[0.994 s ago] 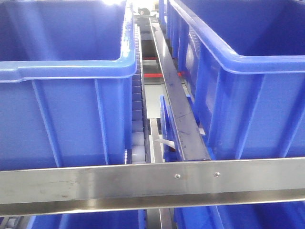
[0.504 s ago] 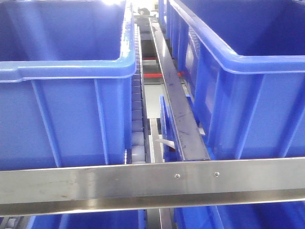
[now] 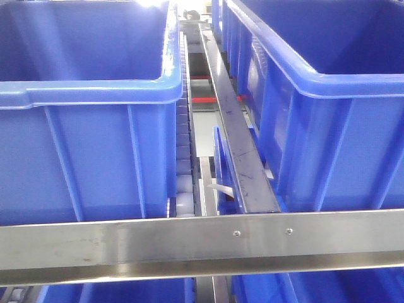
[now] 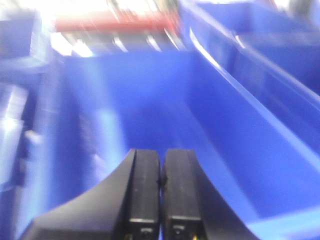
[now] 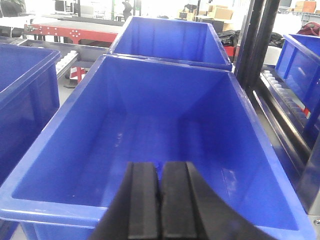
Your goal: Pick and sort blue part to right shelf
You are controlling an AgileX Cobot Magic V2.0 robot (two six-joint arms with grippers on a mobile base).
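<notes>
Beyond the racks lies a bright workshop, washed out by strong overhead light at the far end. A red steel workbench frame [image 5: 65, 31] stands at the back left, with a red-and-white striped marking [image 5: 77, 73] near its foot. Stacked cardboard boxes [image 5: 220, 11] sit at the back right. The floor [image 3: 203, 129] is pale grey.

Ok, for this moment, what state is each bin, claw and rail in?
Left claw: shut, nothing visibly held, over a blue bin, blurred.
Right claw: shut, nothing visible between the fingers.
Bin under right claw: open, a small bright blue part inside.
Bin behind it: open.
Front rail: level, two screws in place.
</notes>
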